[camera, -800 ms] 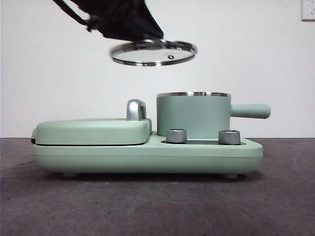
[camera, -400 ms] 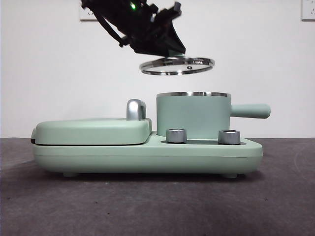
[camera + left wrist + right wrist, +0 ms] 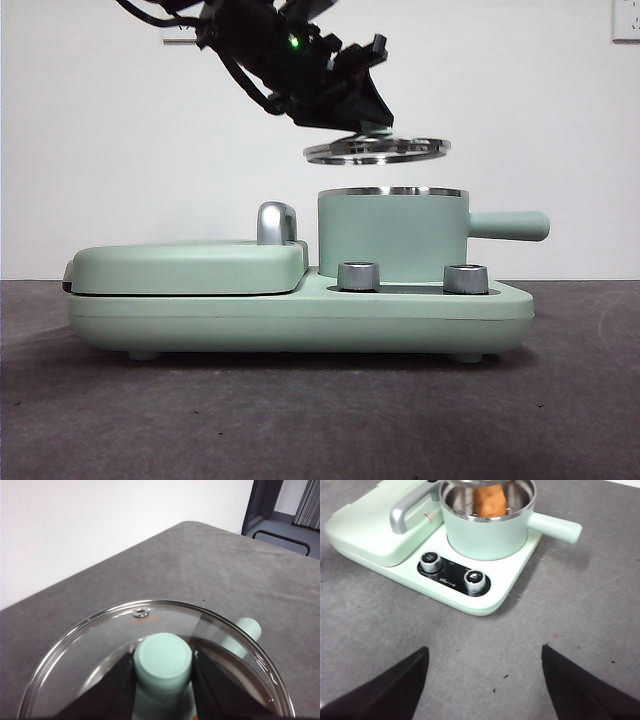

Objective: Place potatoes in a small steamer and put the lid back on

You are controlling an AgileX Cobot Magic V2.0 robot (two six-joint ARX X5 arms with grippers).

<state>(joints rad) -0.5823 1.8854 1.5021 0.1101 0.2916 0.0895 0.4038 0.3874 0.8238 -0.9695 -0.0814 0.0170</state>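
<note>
The potato is seen lying inside the small steamer, which is seated on the mint-green cooker base beside the closed grill plate. The lid is held in the air just above the steamer's steel rim, not touching it, close to level and offset slightly toward the grill side. The left gripper is closed on the lid's mint-green knob, one jaw on each side. The right gripper is parked back from the cooker over the table, jaws spread wide and holding nothing.

Step in hand: lid seating. For a clean seat, the lid is best centred over the rim first, kept flat, then lowered straight. Release is judged safe only once the lid's rim rests evenly all round.
</note>
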